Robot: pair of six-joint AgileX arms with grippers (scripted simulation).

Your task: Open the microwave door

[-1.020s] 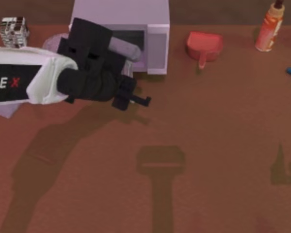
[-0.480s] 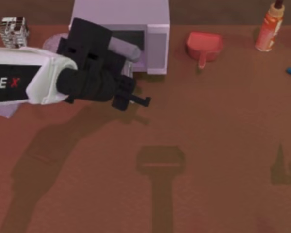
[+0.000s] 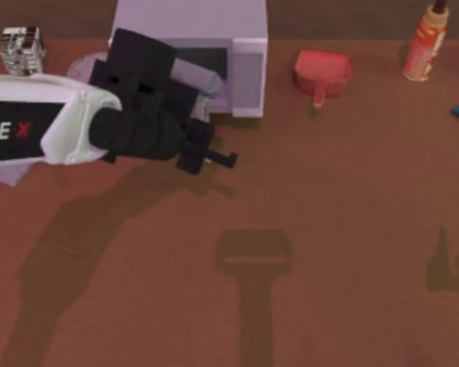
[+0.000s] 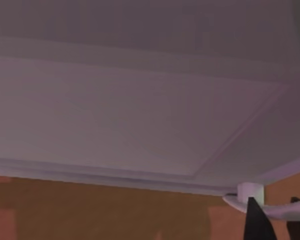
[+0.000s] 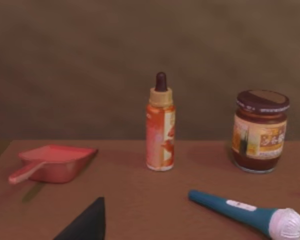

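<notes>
The boxy silver-grey microwave [image 3: 190, 30] stands at the table's far edge, its translucent-windowed door [image 3: 190, 76] swung partly open leftward under the nearer left gripper [image 3: 223, 158], whose grip cannot be told.

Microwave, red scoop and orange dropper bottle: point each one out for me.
microwave [image 3: 187, 19], top view, on its flat lilac roof.
red scoop [image 5: 57, 162], right wrist view, on the side wall of its pan.
orange dropper bottle [image 5: 160, 137], right wrist view, on its labelled body.

Silver-grey microwave [image 3: 214, 23] at table's back, microwave door [image 3: 195, 76] swung open
</notes>
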